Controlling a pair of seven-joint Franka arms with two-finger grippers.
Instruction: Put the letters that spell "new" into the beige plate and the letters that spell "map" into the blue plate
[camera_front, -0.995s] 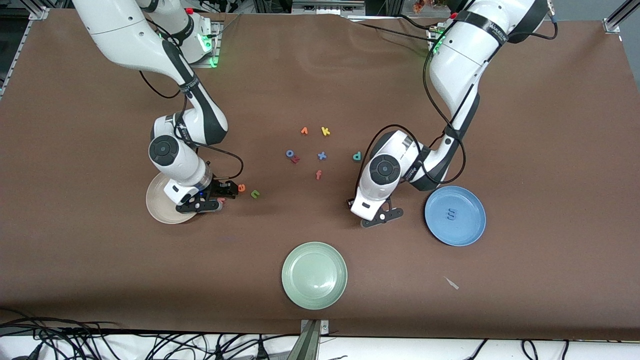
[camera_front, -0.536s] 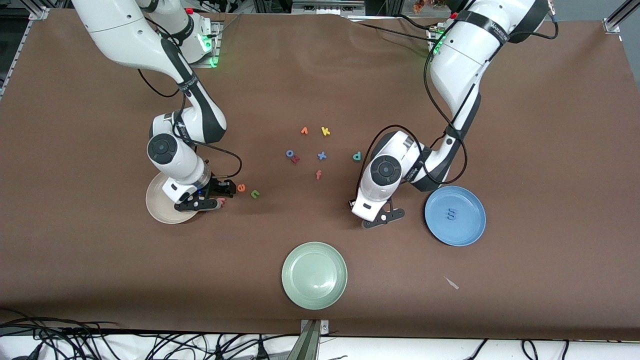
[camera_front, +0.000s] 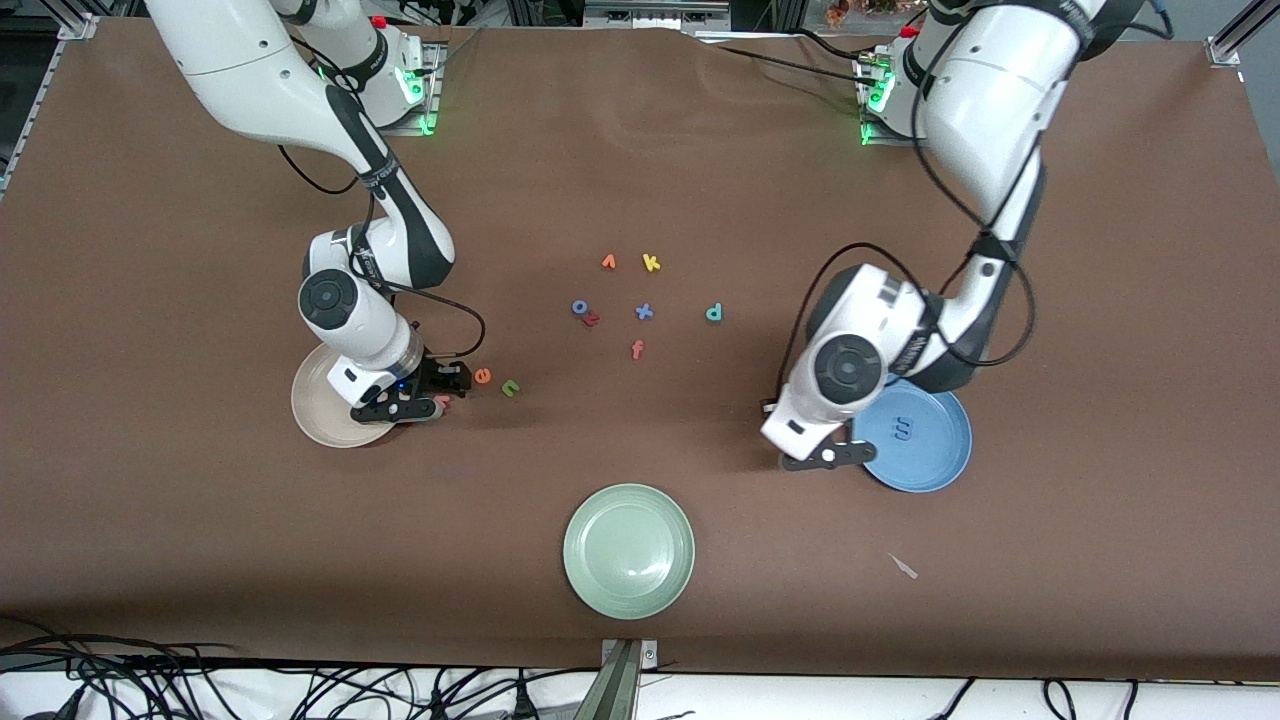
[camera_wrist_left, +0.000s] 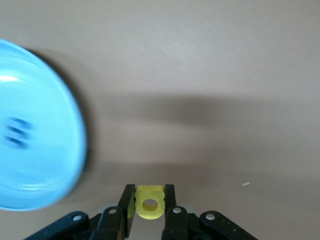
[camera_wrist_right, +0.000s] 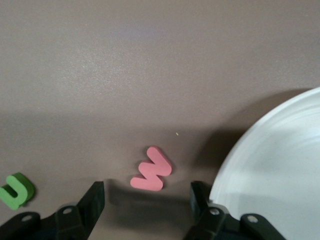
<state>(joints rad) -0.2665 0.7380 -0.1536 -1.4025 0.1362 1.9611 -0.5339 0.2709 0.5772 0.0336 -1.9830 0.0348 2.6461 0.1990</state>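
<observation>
Two jobs run: my left gripper (camera_wrist_left: 149, 212), clamped on the a (camera_wrist_left: 149, 203), needs the blue plate (camera_front: 935, 455); my right gripper (camera_wrist_right: 145, 200), open, straddles the w (camera_wrist_right: 151, 176).

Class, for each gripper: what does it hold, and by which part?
Left gripper pinches the yellow a across its sides. Right gripper holds nothing, open around the pink w on the table.

Setting: robotics lab bench. Two white jointed robot arms (camera_front: 370, 250) bolted to metal base plates with green status lights (camera_front: 425, 125) at table edge. Wide work table covered in brown matte cloth (camera_front: 150, 520). Silver aluminium extrusion framing (camera_front: 1235, 30) at corners. Loose black cables (camera_front: 120, 680) bundled along the table edge nearest the front camera.
</observation>
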